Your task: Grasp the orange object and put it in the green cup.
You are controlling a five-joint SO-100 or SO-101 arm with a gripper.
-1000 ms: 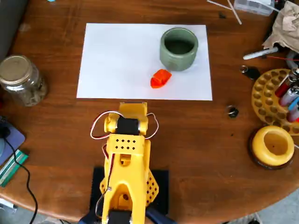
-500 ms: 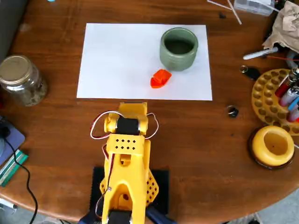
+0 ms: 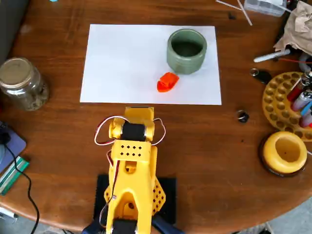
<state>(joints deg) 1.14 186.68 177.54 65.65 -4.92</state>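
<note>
In the overhead view the orange object (image 3: 167,82) lies on a white sheet of paper (image 3: 122,63), just below and left of the green cup (image 3: 186,50). The cup stands upright on the paper's upper right part, its dark inside empty as far as I can see. The yellow arm (image 3: 131,161) is folded over its base at the bottom centre, below the paper's near edge. Its gripper shows at the arm's front end, just below the paper's near edge. Nothing is held that I can see.
A glass jar with a metal lid (image 3: 22,83) stands at the left. A yellow ring-shaped bowl (image 3: 285,152) and a yellow holder with pens (image 3: 290,100) are at the right. Small loose items (image 3: 243,116) lie on the wooden table (image 3: 219,146).
</note>
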